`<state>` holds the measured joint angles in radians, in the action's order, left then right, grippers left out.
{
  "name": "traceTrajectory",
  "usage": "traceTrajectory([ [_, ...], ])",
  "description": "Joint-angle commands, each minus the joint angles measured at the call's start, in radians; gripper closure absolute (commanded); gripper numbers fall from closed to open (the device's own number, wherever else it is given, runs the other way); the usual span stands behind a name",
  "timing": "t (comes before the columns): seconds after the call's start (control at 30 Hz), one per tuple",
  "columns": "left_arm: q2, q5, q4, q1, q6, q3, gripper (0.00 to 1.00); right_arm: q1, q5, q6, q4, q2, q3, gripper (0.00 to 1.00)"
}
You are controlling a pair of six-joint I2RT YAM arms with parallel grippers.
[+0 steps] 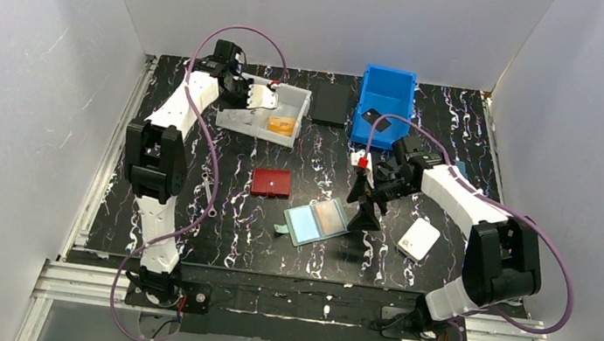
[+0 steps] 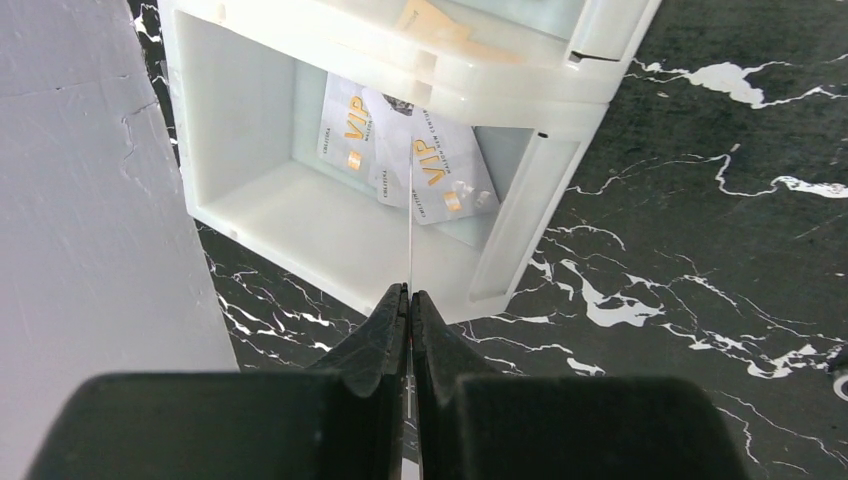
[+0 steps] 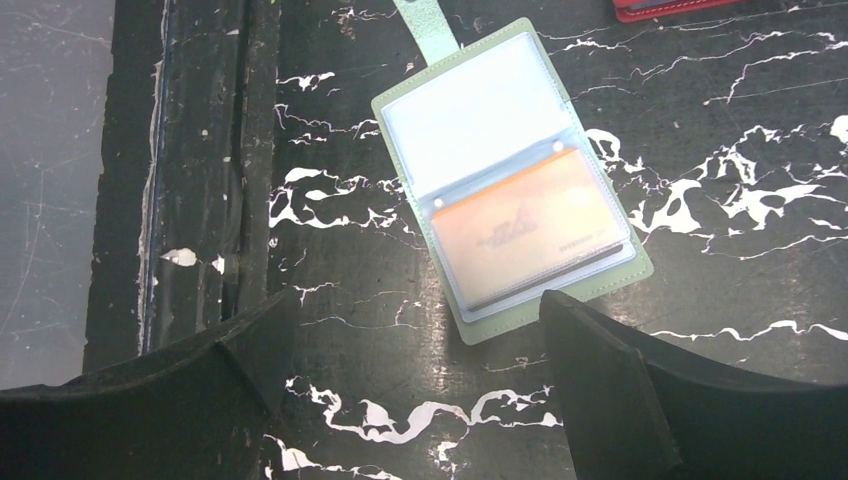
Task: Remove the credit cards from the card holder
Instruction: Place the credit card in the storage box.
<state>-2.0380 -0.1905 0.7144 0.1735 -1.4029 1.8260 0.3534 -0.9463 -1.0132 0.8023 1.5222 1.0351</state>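
Note:
The sage-green card holder [image 1: 318, 222] lies open on the table, snap tab to the left. In the right wrist view the card holder [image 3: 500, 180] shows an orange card [image 3: 525, 235] in a clear pocket, with another card's dark edge under it. My right gripper [image 3: 420, 300] is open and empty, just above the holder's near edge; in the top view the right gripper [image 1: 365, 203] is at the holder's right side. My left gripper [image 2: 410, 292] is shut on a thin card [image 2: 410, 220] seen edge-on, held over the white bin [image 2: 250, 120]. In the top view the left gripper [image 1: 266, 95] is at the back.
The white bin [image 1: 239, 120] holds an orange card [image 1: 281, 125] and pale VIP cards [image 2: 440, 170]. A red wallet [image 1: 270, 182] lies left of the holder and a white wallet [image 1: 419, 238] right of it. A blue bin [image 1: 385, 104] and a black pad [image 1: 331, 104] sit at the back.

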Motion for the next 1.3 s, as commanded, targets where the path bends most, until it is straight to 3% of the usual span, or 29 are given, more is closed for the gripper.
traceTrajectory([
  [0.0,-0.031,-0.046,0.024,-0.014,-0.004,0.051,1.0,-0.007,-0.04,-0.024,0.031,0.013,0.039,0.02],
  [0.53,-0.119,-0.12,0.036,-0.032,0.005,0.072,1.0,-0.008,-0.043,-0.03,0.039,0.034,0.043,0.02],
  [1.27,-0.18,-0.129,0.006,-0.043,0.055,0.105,0.9,-0.009,-0.048,-0.034,0.04,0.045,0.039,0.02],
])
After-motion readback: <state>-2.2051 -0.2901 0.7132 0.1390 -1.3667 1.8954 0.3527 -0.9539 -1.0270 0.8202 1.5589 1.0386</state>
